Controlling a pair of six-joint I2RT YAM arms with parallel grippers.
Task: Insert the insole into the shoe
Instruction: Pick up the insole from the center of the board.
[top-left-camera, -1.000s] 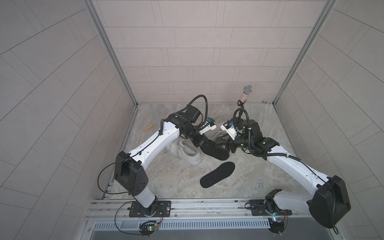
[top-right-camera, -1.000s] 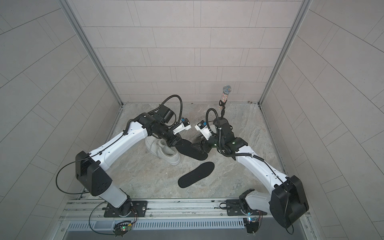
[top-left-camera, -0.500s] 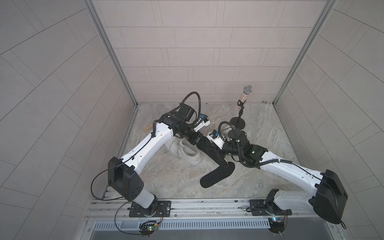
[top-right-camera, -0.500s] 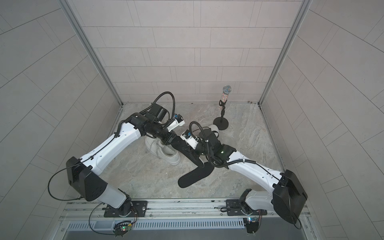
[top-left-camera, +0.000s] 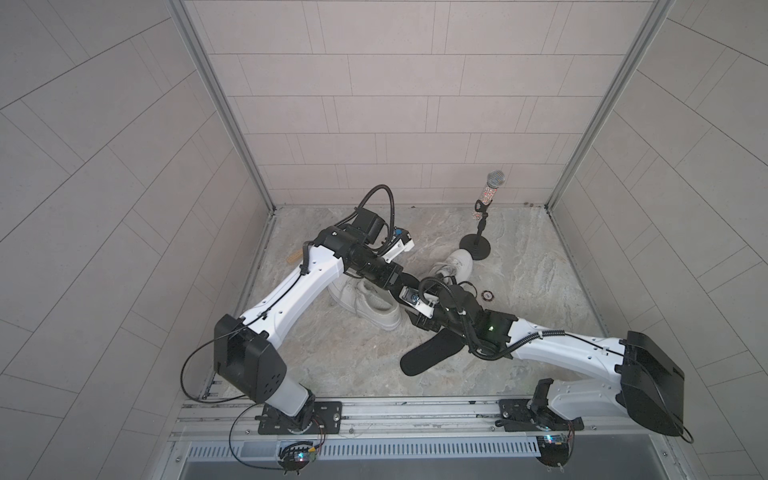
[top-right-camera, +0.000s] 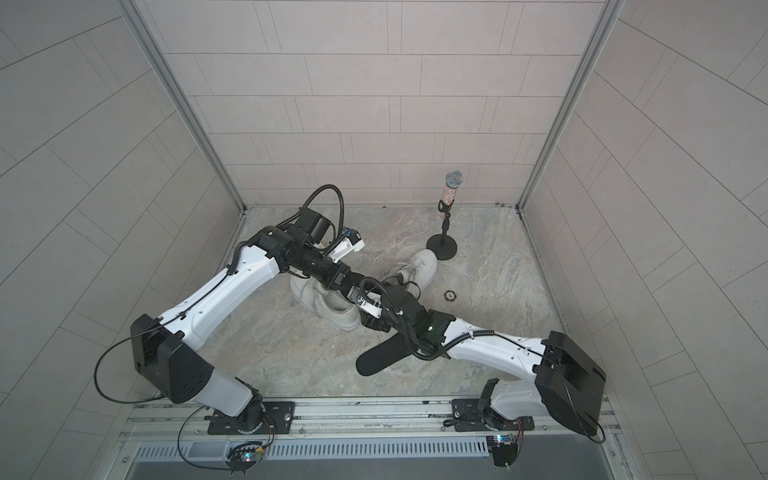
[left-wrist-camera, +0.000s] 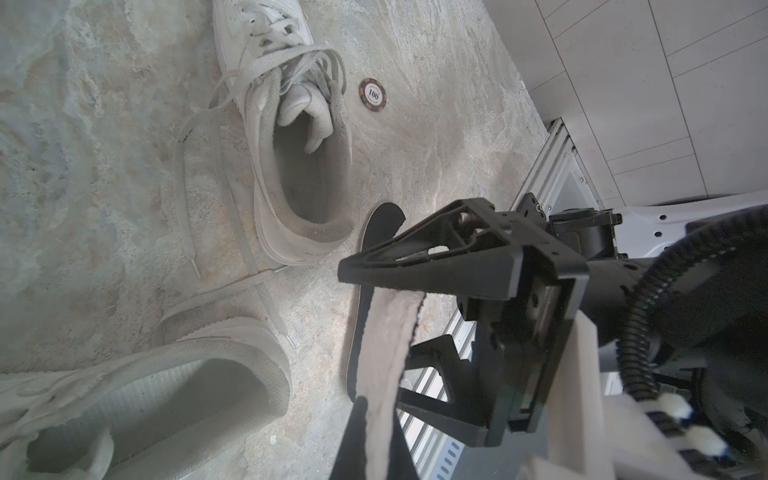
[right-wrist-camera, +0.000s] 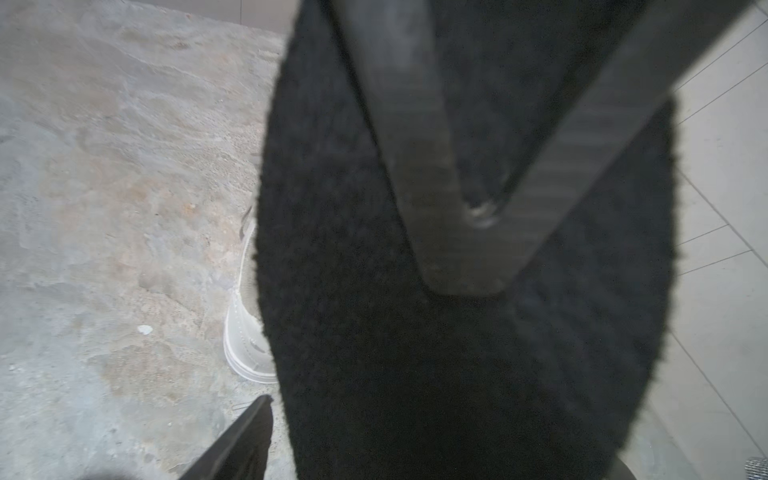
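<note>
Black insole (right-wrist-camera: 374, 332) lower centre, pinched by closed left gripper (left-wrist-camera: 365, 419), between spread right gripper (left-wrist-camera: 376, 313) jaws; outside shoe (left-wrist-camera: 307, 178), insertion pending

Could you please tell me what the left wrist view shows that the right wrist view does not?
Only left wrist: a laced shoe's opening, a second shoe's opening, a poker chip, and the right end effector open around the insole's pale side. Only right wrist: the insole's black fuzzy face, close up and filling the middle of the frame. Both: the insole, the marbled floor, and part of a white shoe.
</note>
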